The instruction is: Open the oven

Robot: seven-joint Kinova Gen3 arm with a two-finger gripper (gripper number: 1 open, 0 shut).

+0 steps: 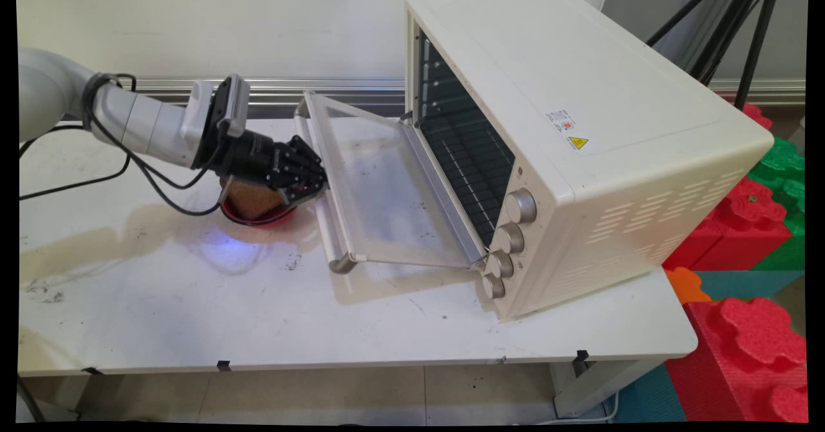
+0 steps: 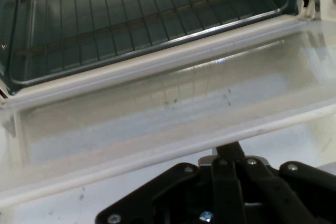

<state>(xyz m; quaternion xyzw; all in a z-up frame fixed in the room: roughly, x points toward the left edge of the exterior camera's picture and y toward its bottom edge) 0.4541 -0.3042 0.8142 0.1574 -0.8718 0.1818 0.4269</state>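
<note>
Item: cream-white metal toaster oven point(image 1: 580, 142), glass door point(image 1: 380, 187) dropped open, on white tabletop point(image 1: 193, 303). We log black two-finger gripper point(image 1: 316, 184) at the door handle's point(image 1: 325, 219) 9 o'clock, apparently pressed together; handle runs crosswise. Red bowl point(image 1: 258, 216) beneath.

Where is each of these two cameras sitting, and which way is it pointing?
Main view: fixed above the table's near side, looking down across it at the wall; it shows the toaster oven with its door dropped open, and the white arm with its black gripper over a red bowl holding something brown.
Hand view: mounted on the hand, looking along the gripper into the oven at its wire rack; only black linkage shows.
Shared: the open door, the oven's inside and the gripper.
</note>
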